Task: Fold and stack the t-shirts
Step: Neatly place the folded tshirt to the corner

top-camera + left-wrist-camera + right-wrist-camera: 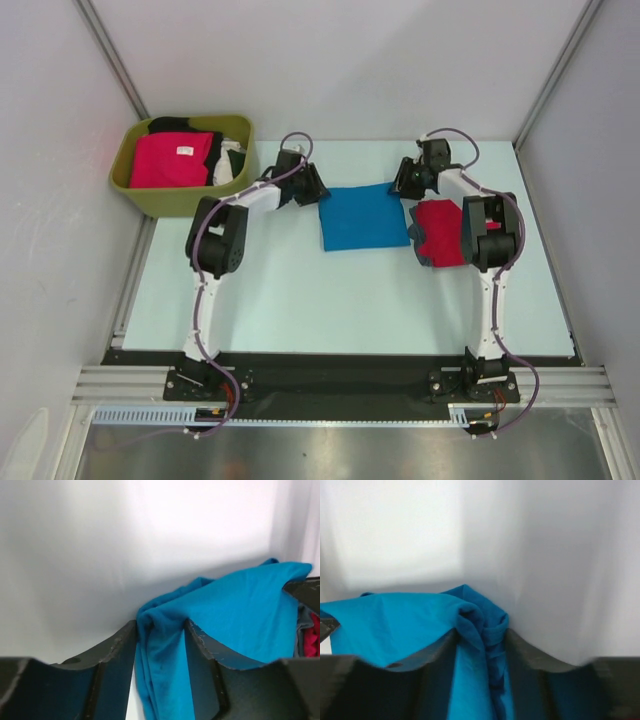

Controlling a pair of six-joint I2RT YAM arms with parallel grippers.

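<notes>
The left claw is closing on one far corner of the bright blue cloth t-shirt, and the right claw is closing on the other, with both arms bent and reaching forward. A red cloth t-shirt lies just to the right of the right claw. Left of the left claw, an olive-green plastic tub holds a crimson-pink t-shirt and black and white cloth. Everything rests on a pale blue tabletop.
</notes>
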